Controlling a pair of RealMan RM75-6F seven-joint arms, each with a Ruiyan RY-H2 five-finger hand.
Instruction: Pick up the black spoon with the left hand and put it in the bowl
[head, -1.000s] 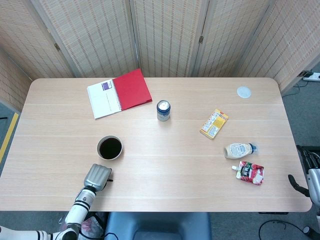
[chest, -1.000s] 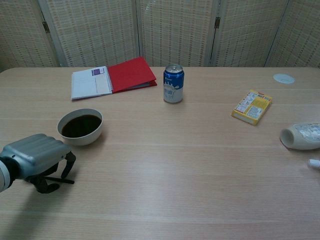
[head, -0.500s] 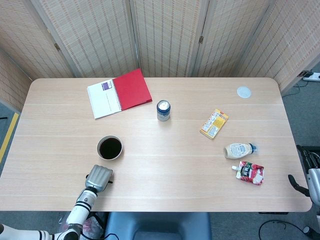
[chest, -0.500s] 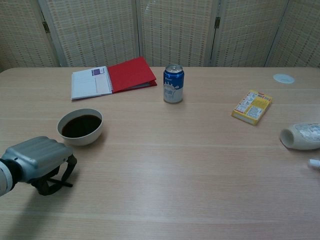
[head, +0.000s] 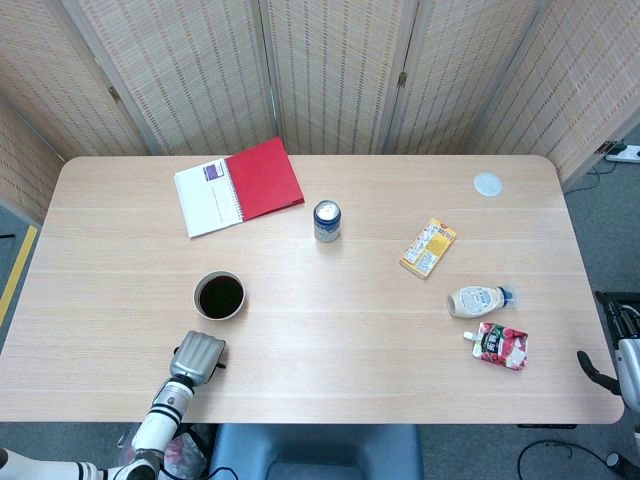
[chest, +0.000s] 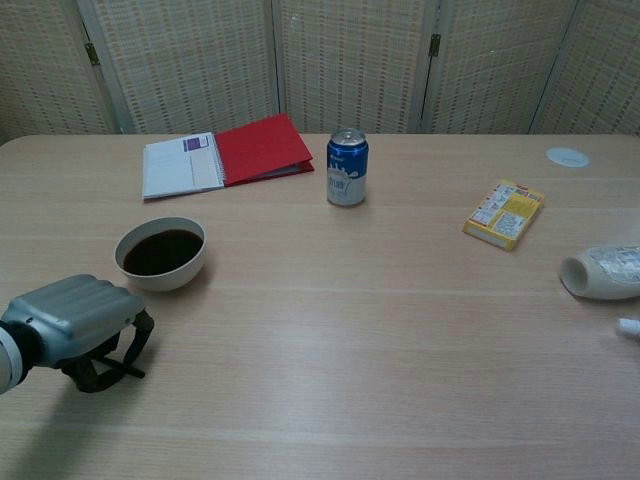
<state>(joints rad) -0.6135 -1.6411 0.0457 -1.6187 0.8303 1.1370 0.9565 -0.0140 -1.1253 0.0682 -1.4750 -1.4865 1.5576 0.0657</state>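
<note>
L hand (chest: 75, 320) near table (head: 330, 340) front edge, fingers curled down onto black spoon (chest: 128, 371), just short of bowl (chest: 160, 253). R hand (head: 600, 372): grip can't tell.

I see both views bright and evenly lit, sharp across the table (head: 330, 330), with no glare; shadows are soft, the clearest a dim patch under my left hand (chest: 70, 318) in the chest view

Bare tabletop (chest: 330, 330) between left hand (chest: 72, 315) and bowl (chest: 161, 253); can (chest: 347, 167) well beyond.
</note>
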